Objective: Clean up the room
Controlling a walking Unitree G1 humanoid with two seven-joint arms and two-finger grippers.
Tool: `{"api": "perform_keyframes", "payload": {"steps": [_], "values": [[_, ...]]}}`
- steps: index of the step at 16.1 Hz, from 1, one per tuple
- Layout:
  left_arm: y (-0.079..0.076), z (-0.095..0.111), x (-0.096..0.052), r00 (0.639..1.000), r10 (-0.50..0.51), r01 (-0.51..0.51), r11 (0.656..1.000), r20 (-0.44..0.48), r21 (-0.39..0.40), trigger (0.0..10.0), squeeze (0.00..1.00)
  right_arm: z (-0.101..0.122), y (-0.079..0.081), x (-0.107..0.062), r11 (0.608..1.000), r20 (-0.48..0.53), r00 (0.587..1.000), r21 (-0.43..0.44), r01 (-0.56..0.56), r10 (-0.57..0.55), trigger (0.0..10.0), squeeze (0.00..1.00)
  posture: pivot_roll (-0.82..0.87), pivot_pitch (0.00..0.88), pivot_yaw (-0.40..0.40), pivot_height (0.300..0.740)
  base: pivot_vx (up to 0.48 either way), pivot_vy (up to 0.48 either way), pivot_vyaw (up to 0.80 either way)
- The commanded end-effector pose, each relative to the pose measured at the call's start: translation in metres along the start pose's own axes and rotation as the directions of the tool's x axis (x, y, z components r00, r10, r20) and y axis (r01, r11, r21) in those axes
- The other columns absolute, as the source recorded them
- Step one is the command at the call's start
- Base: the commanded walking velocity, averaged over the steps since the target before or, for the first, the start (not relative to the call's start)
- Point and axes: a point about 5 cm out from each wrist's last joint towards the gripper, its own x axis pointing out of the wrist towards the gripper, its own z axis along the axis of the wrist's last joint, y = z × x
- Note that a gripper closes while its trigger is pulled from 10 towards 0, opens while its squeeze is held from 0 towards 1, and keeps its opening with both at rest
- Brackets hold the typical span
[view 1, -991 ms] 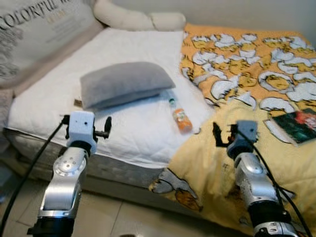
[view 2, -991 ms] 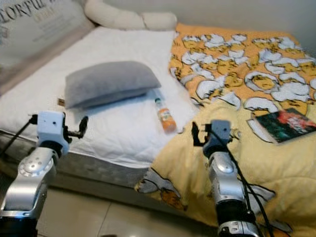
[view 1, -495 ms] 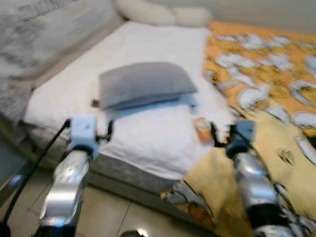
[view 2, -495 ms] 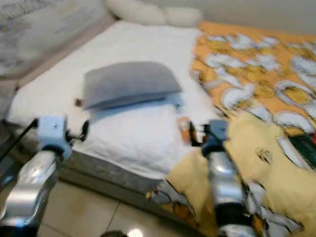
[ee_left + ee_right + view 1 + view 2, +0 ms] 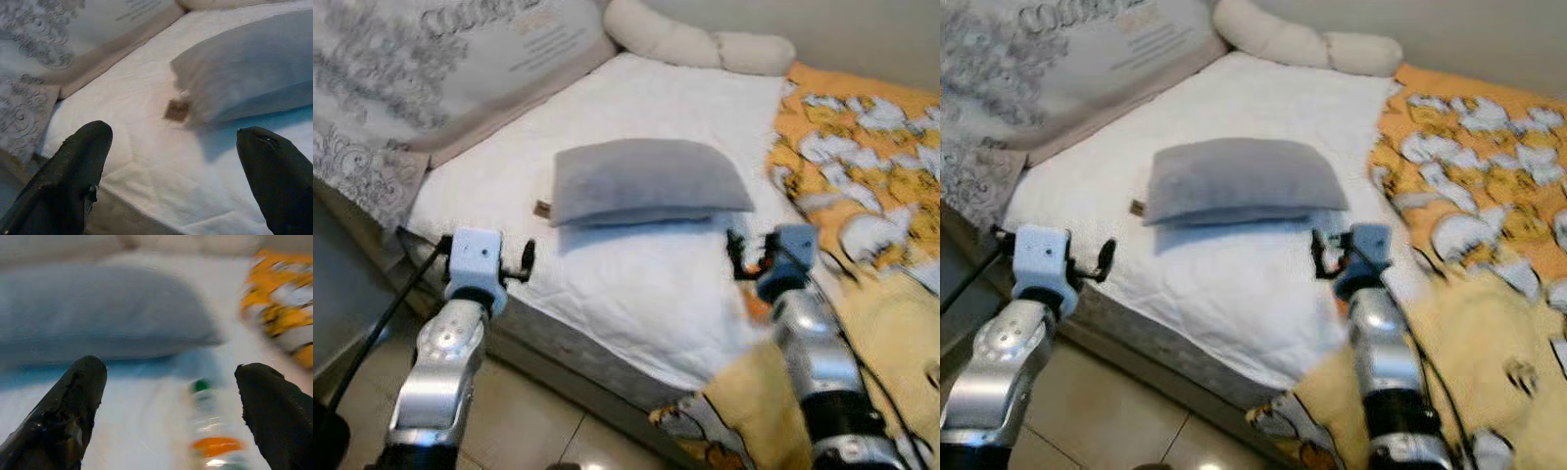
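— What does the right wrist view give that the head views lack?

— A bottle [image 5: 211, 431], blurred, with a green cap and an orange band, lying on the white sheet just in front of the grey pillow [image 5: 102, 313]. It sits between the two spread black fingers [image 5: 68, 411] of the right gripper [image 5: 751, 257], which is released and grasps nothing. From the head, the right arm covers that spot.

— And the left wrist view?

— A small brown tag [image 5: 177, 110] on the sheet, touching the pillow's corner. The head view shows it too, as a speck [image 5: 541, 209]. The left gripper [image 5: 514, 262] hangs over the near edge of the bed with its fingers [image 5: 73, 166] wide apart, also empty.

— The bed itself?

— A white quilted mattress cover [image 5: 636, 284], the pillow lying flat in the middle of it. A yellow and orange blanket [image 5: 862, 186] with white cartoon shapes spreads over the robot's right side and drapes off the near edge. A large printed cushion [image 5: 440, 69] leans along the left side, and a long cream bolster [image 5: 695, 41] lies at the far end against the wall.

— The floor?

— Pale tiles [image 5: 1136, 431] below the bed edge.
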Motion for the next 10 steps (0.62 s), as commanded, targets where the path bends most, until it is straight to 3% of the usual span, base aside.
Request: {"api": "perform_keyframes", "payload": {"steps": [1, 3, 4, 6, 8, 9, 10], "values": [[-0.003, 0.007, -0.001, 0.999, -0.036, 0.036, 0.999, 0.026, 0.019, 10.0, 0.00, 0.000, -0.010, 0.007, 0.996, -0.104, 0.994, -0.090, 0.011, -0.020, 10.0, 1.00, 0.10, 0.000, -0.019, 0.740, 0.000, 0.000, 0.00], [-0.007, 0.008, -0.002, 0.997, -0.074, 0.073, 0.997, 0.026, 0.035, 10.0, 0.00, 0.001, -0.016, 0.011, 0.994, -0.157, 0.987, -0.110, 0.011, -0.028, 10.0, 1.00, 0.11, 0.000, -0.032, 0.740, 0.000, 0.000, 0.00], [-0.012, 0.010, 0.000, 0.989, -0.145, 0.143, 0.988, 0.035, 0.062, 10.0, 0.00, 0.004, -0.023, 0.017, 0.994, -0.199, 0.979, -0.110, 0.019, -0.041, 10.0, 0.98, 0.11, 0.000, -0.039, 0.740, 0.000, 0.000, 0.00], [-0.020, 0.008, 0.002, 0.962, -0.273, 0.272, 0.958, 0.000, 0.095, 10.0, 0.00, 0.006, -0.033, 0.025, 0.984, -0.265, 0.961, -0.177, 0.028, -0.075, 10.0, 0.79, 0.11, 0.000, -0.046, 0.740, 0.000, 0.000, 0.00], [-0.029, -0.001, -0.002, 0.891, -0.440, 0.453, 0.873, -0.107, 0.181, 10.0, 0.00, 0.003, -0.045, 0.029, 0.974, -0.344, 0.929, -0.220, 0.059, -0.134, 10.0, 0.73, 0.12, 0.000, -0.047, 0.740, 0.000, 0.000, 0.00], [-0.031, -0.003, -0.005, 0.846, -0.512, 0.532, 0.823, -0.147, 0.199, 10.0, 0.00, -0.003, -0.052, 0.027, 0.974, -0.397, 0.905, -0.217, 0.067, -0.151, 10.0, 0.00, 0.11, 0.000, -0.038, 0.740, 0.000, 0.000, 0.00], [-0.031, -0.003, -0.005, 0.832, -0.532, 0.554, 0.808, -0.158, 0.198, 10.0, 0.00, -0.005, -0.054, 0.026, 0.975, -0.417, 0.897, -0.214, 0.062, -0.148, 10.0, 0.00, 0.11, 0.000, -0.038, 0.740, 0.000, 0.000, 0.00]]}}
